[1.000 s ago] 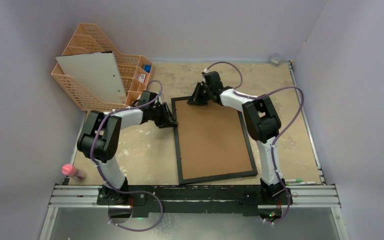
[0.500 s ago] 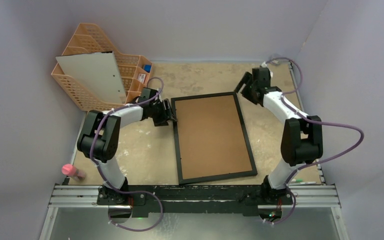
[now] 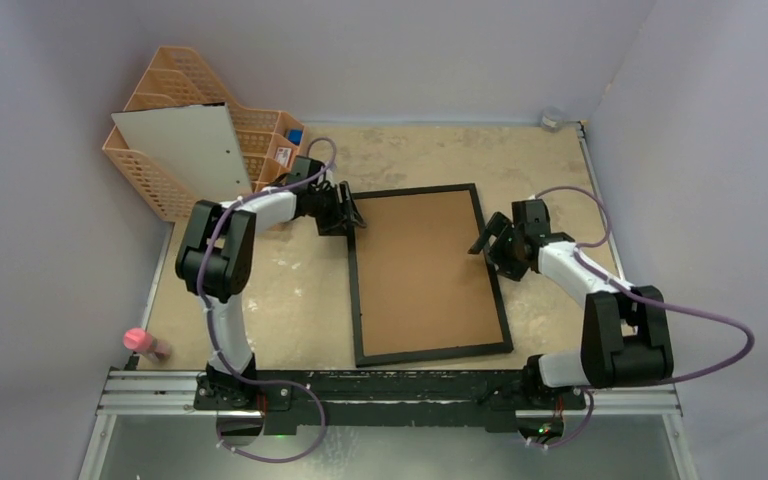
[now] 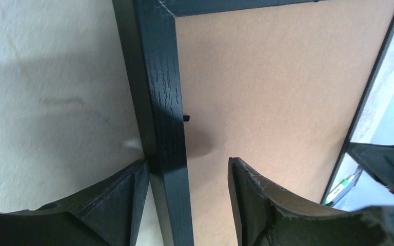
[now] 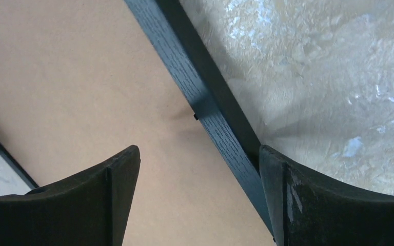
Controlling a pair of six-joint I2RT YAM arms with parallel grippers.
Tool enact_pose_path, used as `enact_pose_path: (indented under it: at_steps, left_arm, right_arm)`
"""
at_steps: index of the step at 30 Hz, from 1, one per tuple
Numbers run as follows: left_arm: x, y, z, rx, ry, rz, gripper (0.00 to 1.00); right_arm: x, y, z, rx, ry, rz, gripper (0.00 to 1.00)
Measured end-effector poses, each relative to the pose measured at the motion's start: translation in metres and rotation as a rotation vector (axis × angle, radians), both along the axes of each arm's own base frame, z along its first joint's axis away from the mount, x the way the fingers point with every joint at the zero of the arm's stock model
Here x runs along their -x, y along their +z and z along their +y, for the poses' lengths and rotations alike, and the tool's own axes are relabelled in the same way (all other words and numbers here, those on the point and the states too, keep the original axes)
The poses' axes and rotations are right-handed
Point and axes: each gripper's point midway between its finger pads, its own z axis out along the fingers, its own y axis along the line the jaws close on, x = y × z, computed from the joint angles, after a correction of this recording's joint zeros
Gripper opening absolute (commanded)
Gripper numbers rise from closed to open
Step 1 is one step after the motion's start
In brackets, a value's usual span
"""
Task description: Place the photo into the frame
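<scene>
**Both end effectors open astride the frame rails**

Clock directions are read from the overhead view, with 12 o'clock away from the arm bases.

The mottled tan surface [image 3: 290,290] carries the frame [image 3: 425,270] at its centre. The frame lies flat, brown backing board up, thin black border all round, long axis running roughly 12 to 6 and skewed slightly.

At 10 o'clock stands an orange basket organiser [image 3: 150,180] with a white board [image 3: 185,150] leaning in it.

The left arm [image 3: 220,260] reaches to the frame's 11 o'clock corner. I read the left end effector [image 4: 187,163] as moderately wide. One finger is on the surface side of the black rail, close against it; the other is over the backing board with a clear gap. It holds nothing.

The right arm [image 3: 610,320] reaches to the frame's right rail at about 2 o'clock. The right end effector [image 5: 199,151] is spread wide, with one finger over the board and one over the surface. It grips nothing.

A pink-topped object [image 3: 140,342] sits at 8 o'clock and pens [image 3: 595,364] at 4 o'clock.

A small black tab [image 4: 186,118] shows on the rail's inner edge.
</scene>
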Motion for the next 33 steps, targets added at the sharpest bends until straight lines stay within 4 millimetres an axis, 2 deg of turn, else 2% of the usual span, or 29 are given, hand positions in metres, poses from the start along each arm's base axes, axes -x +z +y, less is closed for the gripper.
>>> enact_pose_path:
  at_steps: [6, 11, 15, 21, 24, 26, 29, 31, 33]
  left_arm:
    - [-0.028, 0.003, -0.015, 0.051, -0.029, -0.012, 0.6]
    - [-0.067, 0.007, -0.035, 0.117, -0.05, -0.078, 0.6]
    - [-0.102, 0.011, -0.056, 0.182, -0.064, -0.156, 0.6]
    - [-0.136, 0.015, -0.091, 0.254, -0.075, -0.261, 0.6]
    - [-0.143, 0.016, -0.102, 0.273, -0.085, -0.282, 0.6]
    - [-0.144, 0.018, -0.106, 0.265, -0.097, -0.281, 0.62]
    - [-0.145, 0.025, -0.107, 0.231, -0.116, -0.283, 0.63]
    - [-0.146, 0.03, -0.104, 0.209, -0.121, -0.291, 0.64]
    - [-0.144, 0.036, -0.096, 0.178, -0.119, -0.285, 0.64]
  right_arm:
    - [0.014, 0.002, 0.005, -0.043, 0.041, -0.007, 0.81]
    - [0.025, -0.001, 0.013, -0.09, 0.095, -0.015, 0.81]
    - [0.044, 0.003, 0.026, -0.175, 0.132, -0.031, 0.81]
    - [0.068, 0.004, 0.054, -0.352, 0.14, -0.08, 0.82]
    - [0.08, 0.007, 0.068, -0.41, 0.157, -0.083, 0.84]
    - [0.084, 0.011, 0.069, -0.4, 0.152, -0.083, 0.86]
    - [0.08, 0.025, 0.057, -0.327, 0.099, -0.112, 0.87]
    - [0.073, 0.045, 0.046, -0.272, 0.055, -0.16, 0.86]
    - [0.067, 0.065, 0.036, -0.232, 0.02, -0.213, 0.79]
